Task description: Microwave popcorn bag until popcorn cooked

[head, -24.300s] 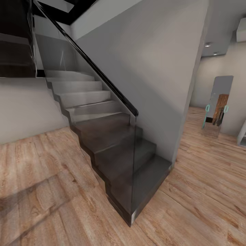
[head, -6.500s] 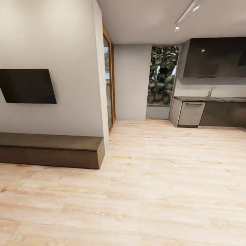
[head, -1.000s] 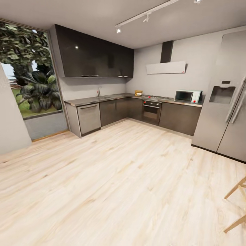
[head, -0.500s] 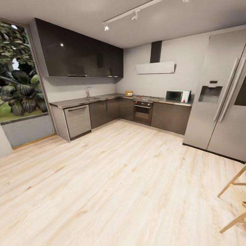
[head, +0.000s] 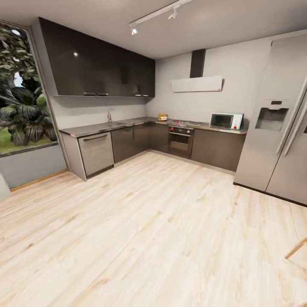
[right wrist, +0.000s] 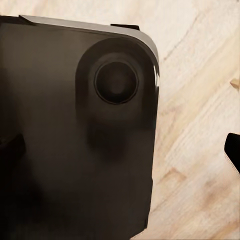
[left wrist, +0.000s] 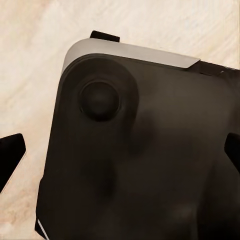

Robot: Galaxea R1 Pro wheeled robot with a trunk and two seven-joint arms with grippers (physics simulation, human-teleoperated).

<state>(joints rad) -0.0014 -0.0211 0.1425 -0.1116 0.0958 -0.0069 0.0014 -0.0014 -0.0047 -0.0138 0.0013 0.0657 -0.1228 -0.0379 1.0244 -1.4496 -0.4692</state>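
Note:
Across the kitchen, the small mustard-tan popcorn bag [head: 162,117] stands on the silver-grey countertop [head: 102,126] in the far corner, left of the gas hob [head: 187,123]. The pale mint-blue microwave [head: 226,120] sits on the same countertop further right, its dark door closed. The popcorn is hidden. In the left wrist view my left gripper [left wrist: 120,155] is open over the robot's dark base, with nothing between its fingers. My right gripper [right wrist: 120,150] is likewise open and empty in the right wrist view.
A tall steel fridge [head: 277,128] stands right of the microwave. Dark cabinets, a built-in oven [head: 181,141] and a dishwasher [head: 97,152] line the walls. Pale wood floor [head: 149,221] stretches between me and the counters. A wooden stool leg [head: 298,252] pokes in at lower right.
The camera has moved: the whole kitchen looks a little nearer and most of the stool has slid out of the picture. Nothing in the kitchen itself has moved.

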